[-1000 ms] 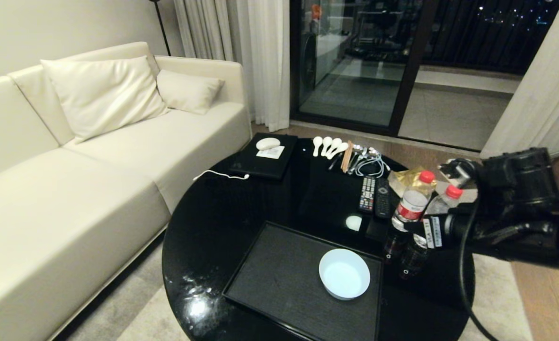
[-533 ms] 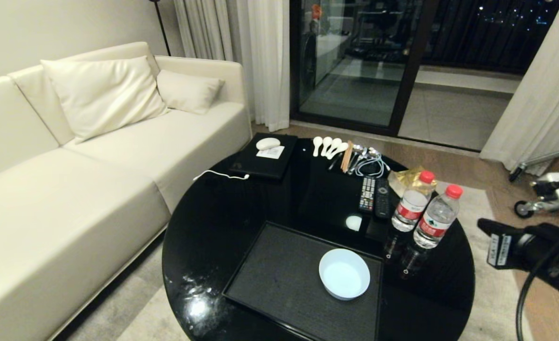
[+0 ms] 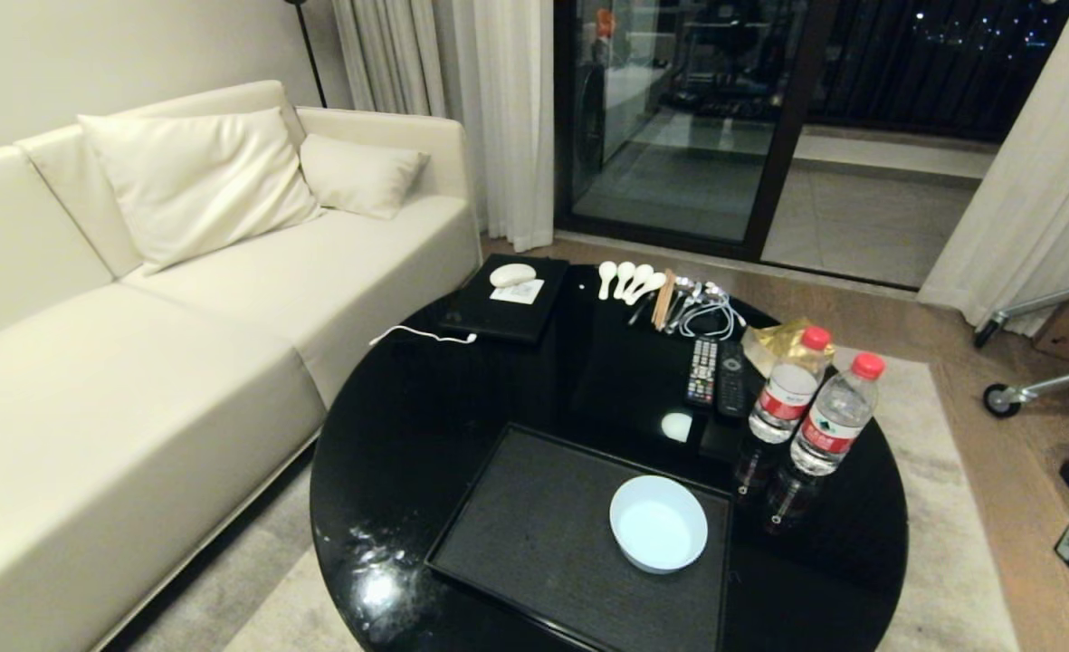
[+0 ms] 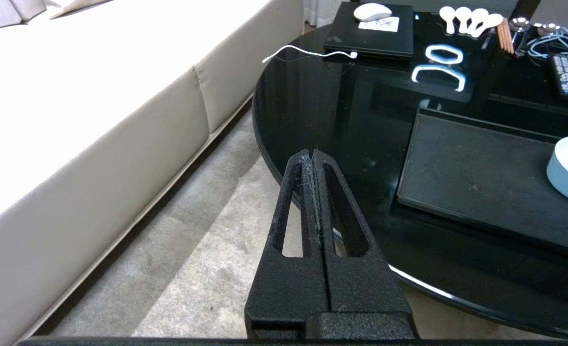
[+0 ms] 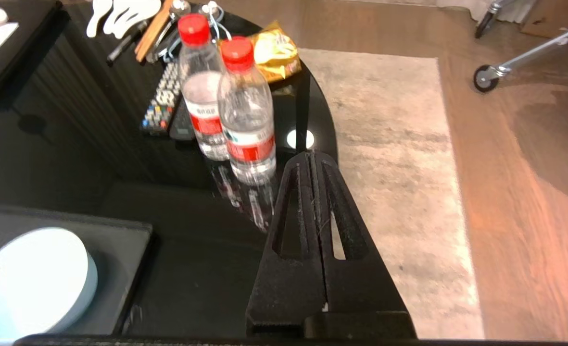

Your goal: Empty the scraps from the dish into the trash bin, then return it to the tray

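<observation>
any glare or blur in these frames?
Head view: lamp glare on the glossy table. Left wrist view: bright ring reflections beside the tray, everything sharp. Right wrist view: soft motion blur on the bottles and dish.

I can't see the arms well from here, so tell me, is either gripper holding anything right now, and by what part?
Nothing is held. The left gripper and right gripper are both shut on nothing; the dish sits on the tray.

Cream sofa [image 3: 136,299] beside dark glass doors [image 3: 679,118].
</observation>
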### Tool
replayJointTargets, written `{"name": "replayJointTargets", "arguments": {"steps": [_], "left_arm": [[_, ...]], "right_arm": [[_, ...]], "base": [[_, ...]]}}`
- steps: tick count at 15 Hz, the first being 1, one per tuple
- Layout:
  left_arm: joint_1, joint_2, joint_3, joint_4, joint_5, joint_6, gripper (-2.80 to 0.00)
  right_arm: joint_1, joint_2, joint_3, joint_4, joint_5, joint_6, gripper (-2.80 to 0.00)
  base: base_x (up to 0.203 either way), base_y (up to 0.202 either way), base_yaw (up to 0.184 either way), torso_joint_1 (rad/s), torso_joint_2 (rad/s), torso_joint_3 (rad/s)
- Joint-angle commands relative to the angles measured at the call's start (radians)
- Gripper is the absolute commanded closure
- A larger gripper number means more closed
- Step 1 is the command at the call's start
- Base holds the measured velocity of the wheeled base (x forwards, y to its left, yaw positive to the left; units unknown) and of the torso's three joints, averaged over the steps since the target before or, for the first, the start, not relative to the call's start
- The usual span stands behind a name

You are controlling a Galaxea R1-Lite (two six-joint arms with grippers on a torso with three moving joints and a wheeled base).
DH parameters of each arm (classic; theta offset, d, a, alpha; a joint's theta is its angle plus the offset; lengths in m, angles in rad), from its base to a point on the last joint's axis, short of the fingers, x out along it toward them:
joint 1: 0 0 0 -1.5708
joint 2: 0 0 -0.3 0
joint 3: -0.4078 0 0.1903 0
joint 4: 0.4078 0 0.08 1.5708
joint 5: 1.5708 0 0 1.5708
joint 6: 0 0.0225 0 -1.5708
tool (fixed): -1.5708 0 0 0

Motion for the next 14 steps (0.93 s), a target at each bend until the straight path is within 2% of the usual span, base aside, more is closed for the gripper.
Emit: {"name": "replayJointTargets", "arguments": {"steps": [1,4,8,11,14], "left_arm": [[0.0,0.0,0.0,0.0,0.0,-0.001,0.0],[0.0,0.0,0.0,0.0,0.0,-0.001,0.0],[0.0,0.0,0.0,0.0,0.0,-0.001,0.0],[0.0,0.0,0.0,0.0,0.0,-0.002,0.0],[0.0,0.0,0.0,0.0,0.0,-0.001,0.0]], "right_arm": [[-0.005,-0.185,0.009,0.113,0.005,-0.009,0.0],[-0.004,-0.486,0.009,0.377,0.051,-0.023,0.0],[-0.003,-0.997,-0.003,0.825,0.153,-0.071,0.0],[0.0,-1.159,-0.022,1.113,0.229,-0.109,0.0],[0.001,-1.16,-0.01,1.074,0.248,-0.115,0.0]], "base": [[0.0,0.0,0.0,0.0,0.0,0.0],[0.0,0.0,0.0,0.0,0.0,0.0],[0.0,0.0,0.0,0.0,0.0,0.0],[0.0,0.0,0.0,0.0,0.0,0.0],[0.0,0.0,0.0,0.0,0.0,0.0]]}}
